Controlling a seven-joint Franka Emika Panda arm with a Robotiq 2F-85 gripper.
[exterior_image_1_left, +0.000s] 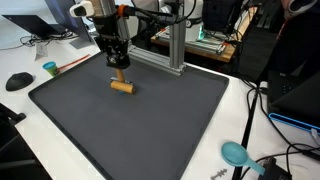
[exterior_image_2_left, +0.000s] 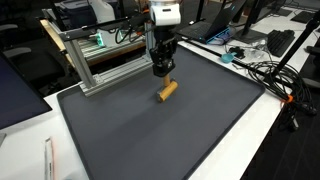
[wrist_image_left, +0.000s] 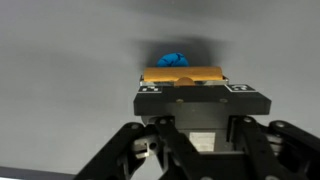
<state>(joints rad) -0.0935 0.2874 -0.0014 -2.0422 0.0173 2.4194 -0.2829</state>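
Note:
A short tan wooden mallet hangs above the dark grey mat and shows in both exterior views. My gripper holds it by its handle. In the wrist view the handle sits between the two marked fingertips of the gripper, whose jaws are closed against it. A small crumpled blue thing lies just beyond the mallet's head in a dark shadow. The arm hides it in the second exterior view.
An aluminium frame stands along the mat's far edge. A teal cup and a black mouse sit on the white table, a teal object near its front corner. Cables trail beside the mat.

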